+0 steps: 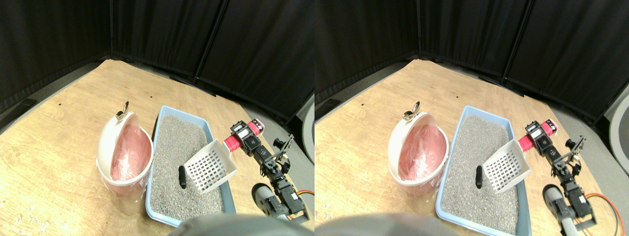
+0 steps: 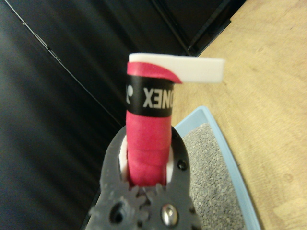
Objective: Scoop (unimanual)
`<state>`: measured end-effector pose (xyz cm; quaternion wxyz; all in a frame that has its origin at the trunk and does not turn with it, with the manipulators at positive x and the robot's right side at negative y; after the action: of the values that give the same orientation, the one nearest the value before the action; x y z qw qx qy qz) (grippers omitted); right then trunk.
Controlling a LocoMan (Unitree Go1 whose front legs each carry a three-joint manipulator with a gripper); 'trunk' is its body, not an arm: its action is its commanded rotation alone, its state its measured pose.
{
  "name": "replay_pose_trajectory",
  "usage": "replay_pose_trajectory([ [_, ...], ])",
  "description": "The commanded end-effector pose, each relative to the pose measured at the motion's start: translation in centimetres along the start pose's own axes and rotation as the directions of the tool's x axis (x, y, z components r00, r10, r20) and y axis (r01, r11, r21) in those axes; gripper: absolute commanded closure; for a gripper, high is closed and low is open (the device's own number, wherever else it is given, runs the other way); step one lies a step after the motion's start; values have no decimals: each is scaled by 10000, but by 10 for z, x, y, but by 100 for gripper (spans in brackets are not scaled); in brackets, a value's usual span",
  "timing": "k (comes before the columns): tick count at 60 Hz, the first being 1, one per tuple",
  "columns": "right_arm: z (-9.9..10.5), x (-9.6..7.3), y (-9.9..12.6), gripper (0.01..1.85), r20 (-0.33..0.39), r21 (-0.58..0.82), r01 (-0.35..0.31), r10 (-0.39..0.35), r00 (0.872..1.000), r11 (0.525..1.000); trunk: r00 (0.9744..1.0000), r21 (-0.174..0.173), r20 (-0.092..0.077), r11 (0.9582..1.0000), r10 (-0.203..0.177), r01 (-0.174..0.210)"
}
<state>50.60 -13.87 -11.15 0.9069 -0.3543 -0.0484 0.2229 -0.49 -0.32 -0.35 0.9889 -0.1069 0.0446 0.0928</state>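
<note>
A round white plastic bin [image 1: 123, 157] lined with a pink bag stands touching the left wall of the light blue rectangular litter tray [image 1: 156, 147], its swing lid tipped up and a small metal clip [image 1: 122, 111] perched on the lid's top edge. Both stand on the pale wooden board floor [image 1: 59, 147]. The tray is filled with grey granular litter [image 1: 177, 142]. On the litter, towards the tray's middle, lies a small dark cylindrical lump [image 1: 182, 176]. Just right of the lump, nearly touching it, is the white slotted plastic scoop [image 1: 212, 164], its perforated blade tilted down over the tray's right side, the open edge facing the lump. The scoop's handle, wrapped in red grip tape [image 2: 149, 139], rises up and right past the tray's right rim into the right gripper [image 1: 248, 140]. In the wrist view the dark grey jaws sit closed against both sides of the red handle, clamping it. Black curtains [image 1: 206, 34] stand behind the floor.
</note>
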Motion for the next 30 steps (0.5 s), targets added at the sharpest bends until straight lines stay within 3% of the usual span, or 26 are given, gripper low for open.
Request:
replay_pose_trajectory([
  [1,1,0,14,180,39,-457,-734,737,9973,9963,9990,-247,-300,9991,341,-349],
  [12,4,9,36,180,-667,298,-970,988,9929,9948,9975,-439,-301,9969,636,-649],
  [30,4,19,61,171,-888,1423,-1148,1281,9878,9831,9942,-724,-313,9918,1030,-1051],
])
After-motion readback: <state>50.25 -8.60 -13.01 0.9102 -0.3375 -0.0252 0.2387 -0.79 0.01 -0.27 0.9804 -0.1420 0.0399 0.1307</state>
